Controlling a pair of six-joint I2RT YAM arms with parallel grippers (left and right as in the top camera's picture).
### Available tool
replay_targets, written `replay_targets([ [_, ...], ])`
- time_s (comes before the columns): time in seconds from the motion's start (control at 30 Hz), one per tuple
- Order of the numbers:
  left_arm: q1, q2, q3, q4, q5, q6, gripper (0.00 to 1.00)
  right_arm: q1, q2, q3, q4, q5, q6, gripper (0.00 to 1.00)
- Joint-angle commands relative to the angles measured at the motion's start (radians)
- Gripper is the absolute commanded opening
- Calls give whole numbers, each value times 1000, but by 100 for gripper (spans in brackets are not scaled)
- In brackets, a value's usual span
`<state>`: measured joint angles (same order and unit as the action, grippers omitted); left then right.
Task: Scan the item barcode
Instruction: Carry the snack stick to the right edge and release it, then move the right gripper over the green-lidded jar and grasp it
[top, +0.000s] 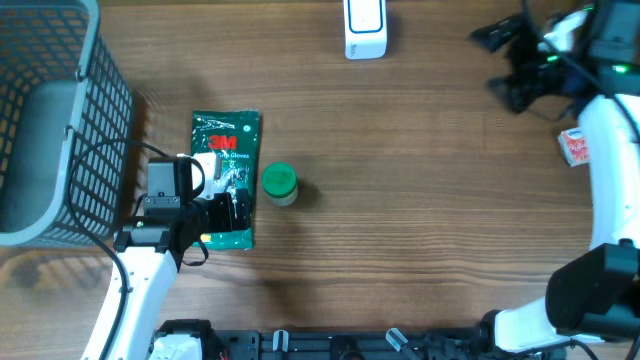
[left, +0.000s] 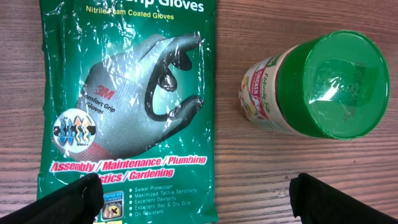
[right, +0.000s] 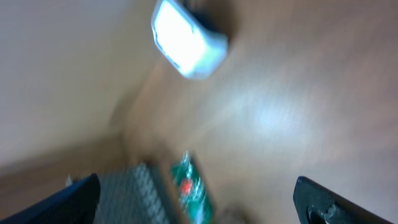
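At the near edge of the wooden table, the left gripper hangs over the lower end of a green 3M packet of nitrile-coated gloves. Its two black fingers stand wide apart with nothing between them. One finger is above the packet's lower left corner and the other is above bare wood to the right. Neither finger touches anything.

The packet lies flat and face up on the left half of the table, its long side running away from the robot. A grey glove and the words "Assembly / Maintenance / Plumbing / Gardening" show through the crinkled plastic. Just beside its right edge, apart from it, a small jar with a green lid stands upright, with a pink banner on its label.

Further left, a grey plastic basket sits at the table's edge, near the packet but clear of it. Across the table at the right edge, a small red-and-white packet lies beside the right arm's white link.

Toward the far side, the right gripper is raised at the right corner with its fingers spread and holding nothing. Its own camera view is blurred. At the far edge, near the middle and well apart from both grippers, rests the white scanner.
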<state>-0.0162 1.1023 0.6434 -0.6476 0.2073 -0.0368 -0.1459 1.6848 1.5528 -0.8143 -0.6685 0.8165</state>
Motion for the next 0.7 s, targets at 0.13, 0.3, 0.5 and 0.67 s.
replay_targets([
  [0.13, 8, -1, 0, 3, 1, -9, 100, 343, 23, -8, -114, 93, 174, 100],
  [0.3, 8, -1, 0, 3, 1, -9, 100, 608, 75, -8, -105, 398, 210, 100],
  [0.5, 8, -1, 0, 3, 1, -9, 100, 821, 200, -7, 4, 558, 144, 100],
  [0.67, 8, -1, 0, 3, 1, -9, 100, 869, 296, 0, 64, 581, 156, 100],
])
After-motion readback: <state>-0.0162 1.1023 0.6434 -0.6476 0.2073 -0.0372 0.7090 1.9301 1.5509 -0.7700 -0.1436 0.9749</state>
